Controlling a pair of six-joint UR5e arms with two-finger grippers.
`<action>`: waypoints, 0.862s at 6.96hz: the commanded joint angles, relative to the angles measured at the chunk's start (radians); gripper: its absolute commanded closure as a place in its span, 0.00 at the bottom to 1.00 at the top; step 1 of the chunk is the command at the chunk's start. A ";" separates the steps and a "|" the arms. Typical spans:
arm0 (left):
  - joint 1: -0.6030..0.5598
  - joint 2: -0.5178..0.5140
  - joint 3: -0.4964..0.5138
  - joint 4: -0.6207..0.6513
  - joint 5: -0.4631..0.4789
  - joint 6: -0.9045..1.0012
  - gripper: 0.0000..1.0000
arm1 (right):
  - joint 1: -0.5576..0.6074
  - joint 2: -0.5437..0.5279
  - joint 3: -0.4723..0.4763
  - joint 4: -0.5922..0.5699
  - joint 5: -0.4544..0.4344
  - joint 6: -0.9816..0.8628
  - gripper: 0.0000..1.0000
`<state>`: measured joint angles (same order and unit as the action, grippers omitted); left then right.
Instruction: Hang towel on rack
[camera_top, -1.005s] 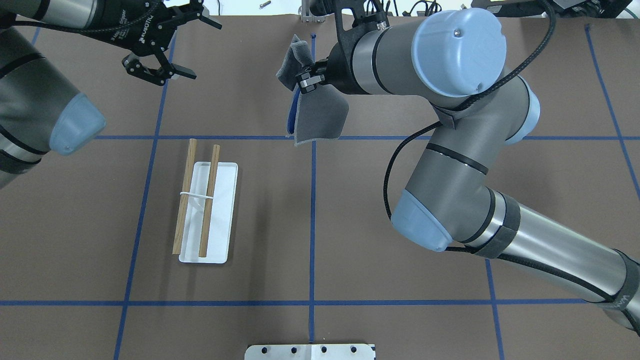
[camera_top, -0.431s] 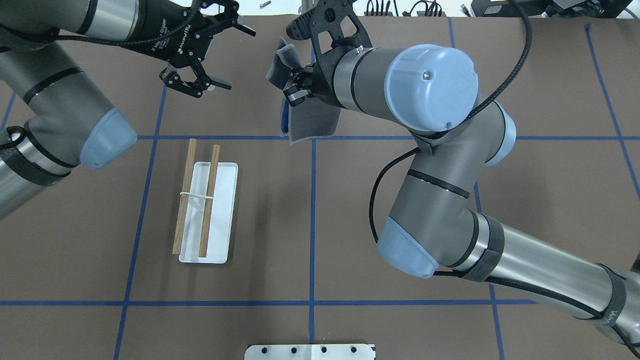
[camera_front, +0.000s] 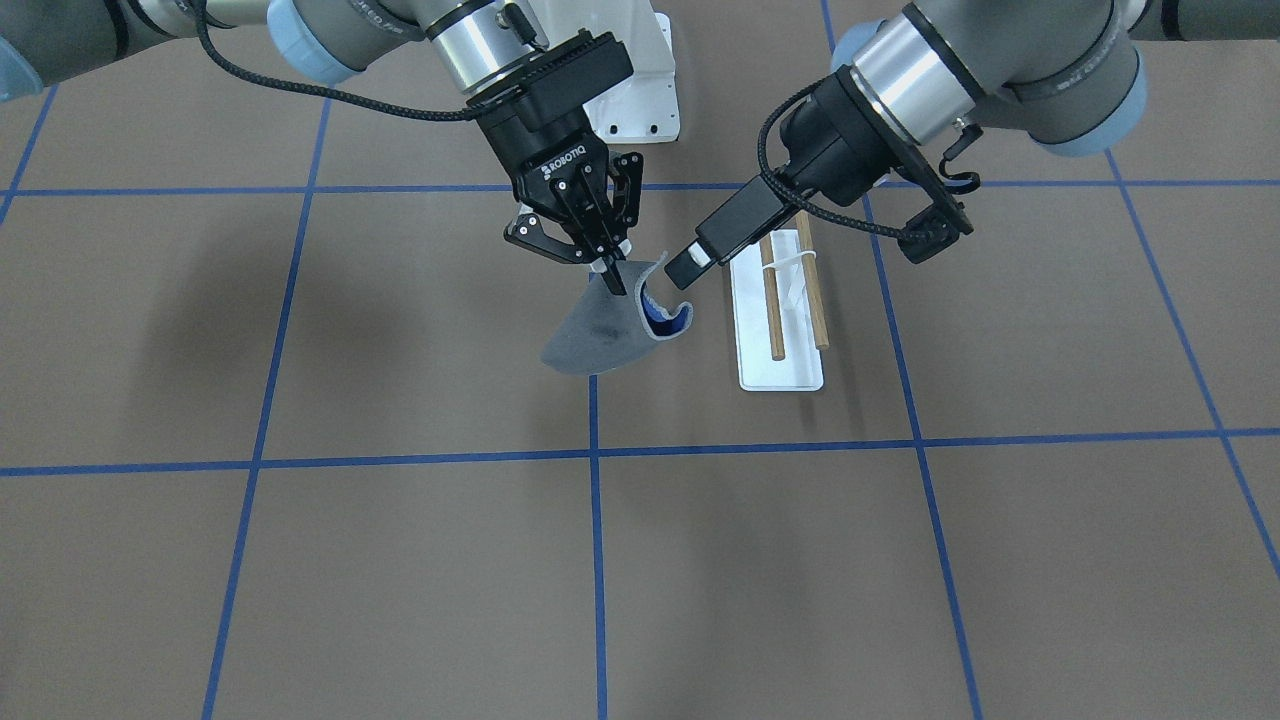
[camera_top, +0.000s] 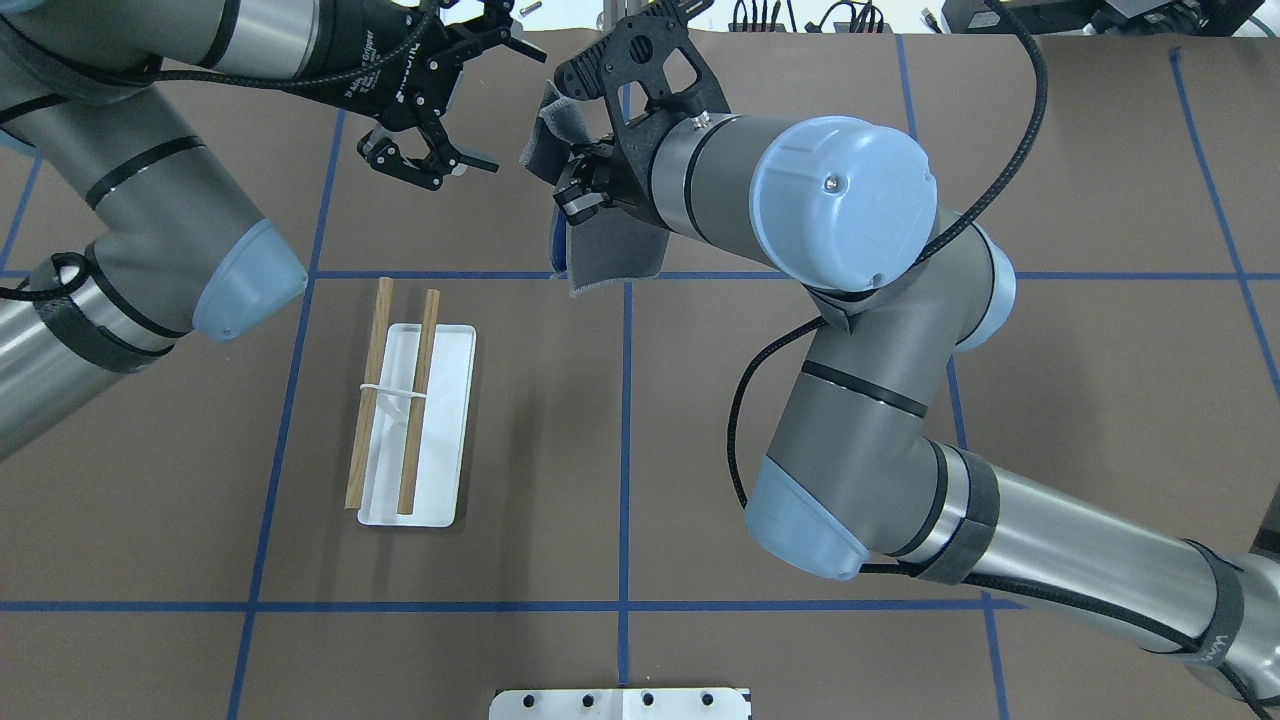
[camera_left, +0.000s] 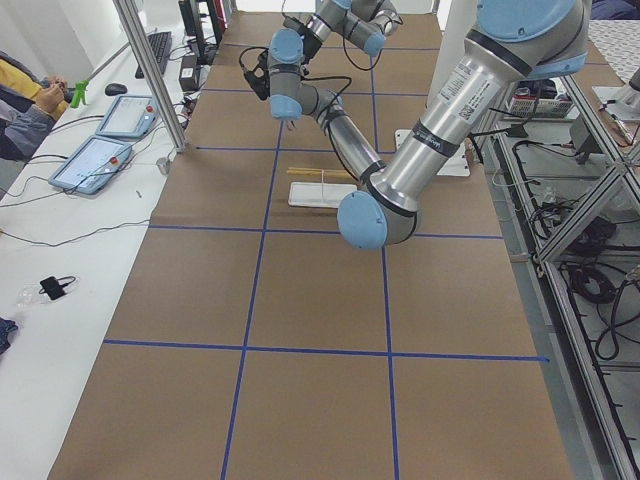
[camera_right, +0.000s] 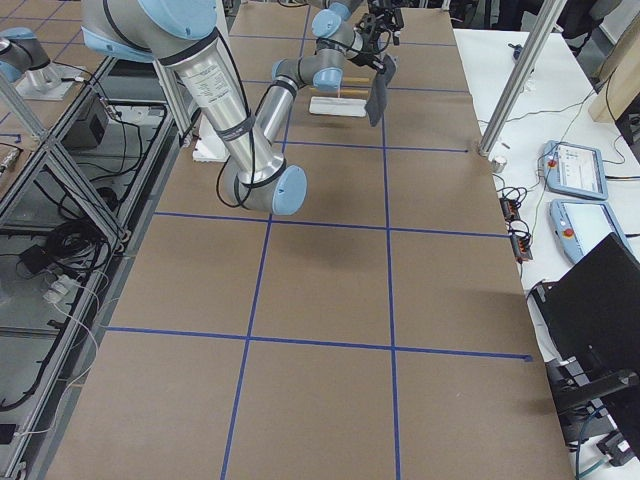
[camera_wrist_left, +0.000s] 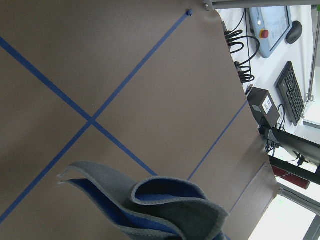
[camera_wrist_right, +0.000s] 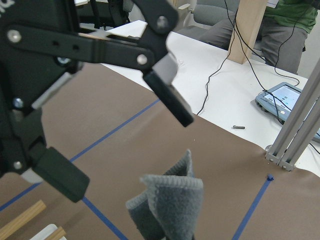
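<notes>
My right gripper (camera_top: 572, 192) is shut on the upper part of the grey towel (camera_top: 615, 245), which hangs folded below it with its blue reverse side showing at the left edge. In the front view the right gripper (camera_front: 612, 272) pinches the towel (camera_front: 595, 340) just left of the rack (camera_front: 780, 370). My left gripper (camera_top: 505, 105) is open and empty, a short way left of the towel's top. The right wrist view shows it (camera_wrist_right: 130, 152) wide open above the towel (camera_wrist_right: 170, 205). The rack (camera_top: 440, 420) stands to the left, with two wooden dowels (camera_top: 418, 400) over a white base.
A white bolted pedestal plate (camera_top: 620, 703) sits at the near table edge and also shows in the front view (camera_front: 640, 100). Blue tape lines (camera_top: 625, 450) cross the brown table. An aluminium post (camera_top: 610, 25) stands at the far edge. Operators sit beyond the table (camera_left: 30, 100).
My left gripper has moved right towards the towel and stayed open. My right gripper has carried the towel a little to the left, still shut on it.
</notes>
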<state>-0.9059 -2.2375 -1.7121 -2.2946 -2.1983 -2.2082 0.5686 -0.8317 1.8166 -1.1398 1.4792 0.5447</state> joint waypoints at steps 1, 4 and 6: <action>0.002 -0.014 0.029 -0.002 0.012 0.002 0.02 | -0.024 -0.012 0.026 0.000 -0.003 -0.022 1.00; 0.004 -0.030 0.052 0.000 0.012 -0.002 0.02 | -0.076 -0.012 0.032 0.000 -0.085 -0.049 1.00; 0.012 -0.030 0.049 0.000 0.011 -0.022 0.03 | -0.076 -0.012 0.032 0.000 -0.088 -0.051 1.00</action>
<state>-0.8974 -2.2674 -1.6613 -2.2948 -2.1863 -2.2188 0.4937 -0.8412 1.8483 -1.1397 1.3949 0.4956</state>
